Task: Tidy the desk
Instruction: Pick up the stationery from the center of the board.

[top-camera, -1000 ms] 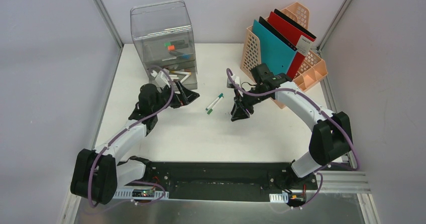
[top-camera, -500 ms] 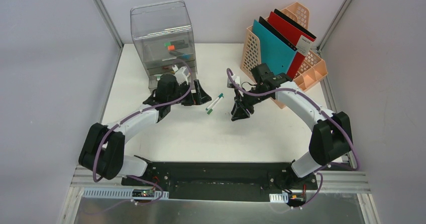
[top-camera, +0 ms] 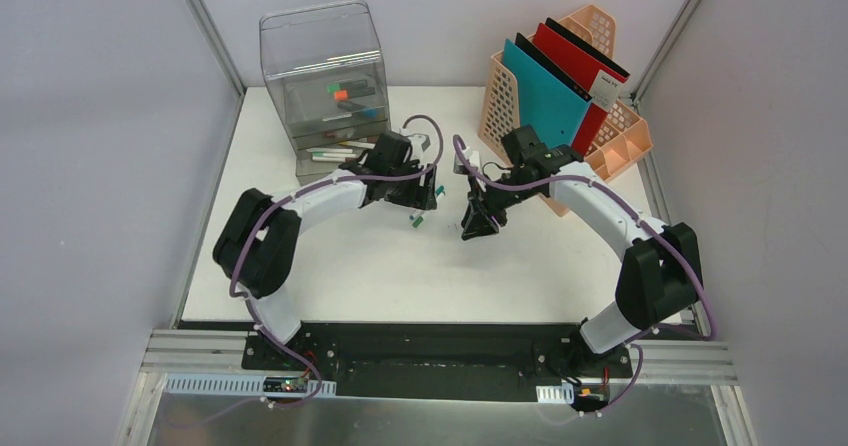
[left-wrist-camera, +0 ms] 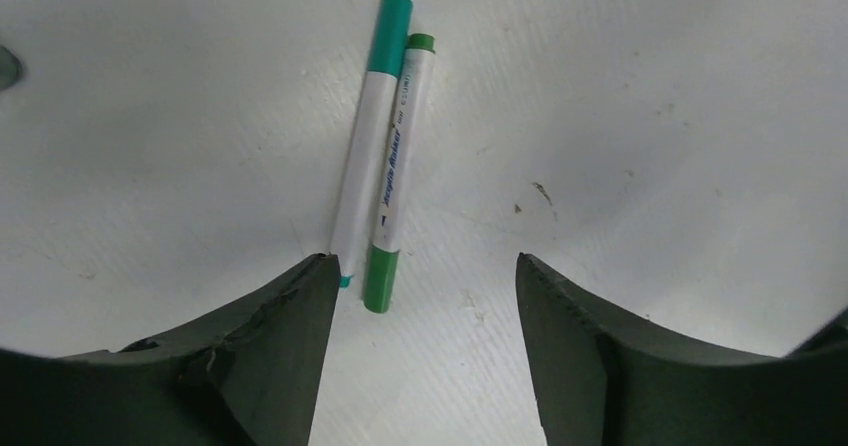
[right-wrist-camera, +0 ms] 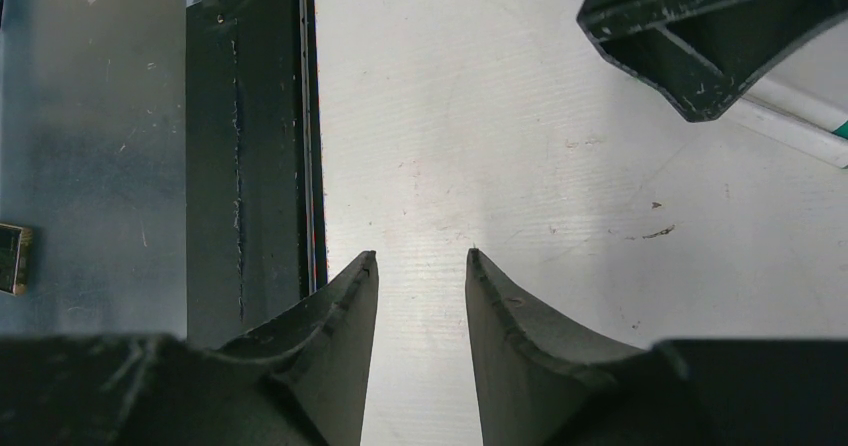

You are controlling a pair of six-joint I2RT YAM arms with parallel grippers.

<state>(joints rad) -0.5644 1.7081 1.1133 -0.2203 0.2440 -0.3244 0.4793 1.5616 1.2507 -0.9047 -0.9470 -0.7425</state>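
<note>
On the white desk (top-camera: 400, 276) lie two markers side by side, one teal-capped (left-wrist-camera: 366, 136) and one green (left-wrist-camera: 394, 186). My left gripper (left-wrist-camera: 425, 261) hangs open just above their near ends, the teal one's tip beside the left finger (left-wrist-camera: 290, 336). From above, the left gripper (top-camera: 427, 198) covers most of the markers (top-camera: 416, 222). My right gripper (top-camera: 478, 224) hovers just right of them, its jaws (right-wrist-camera: 421, 253) open by a narrow gap with only bare desk between. Its wrist view also shows the left gripper (right-wrist-camera: 700, 36) and a marker (right-wrist-camera: 800, 126).
A clear drawer unit (top-camera: 325, 81) holding markers stands at the back left. A peach file rack (top-camera: 590, 116) with teal and red folders stands at the back right. The black and aluminium rail (top-camera: 430, 351) runs along the near edge. Grey walls close both sides.
My left arm has swung right from the drawer unit to over the two markers, and its jaws have narrowed a little. The right arm has not moved.
</note>
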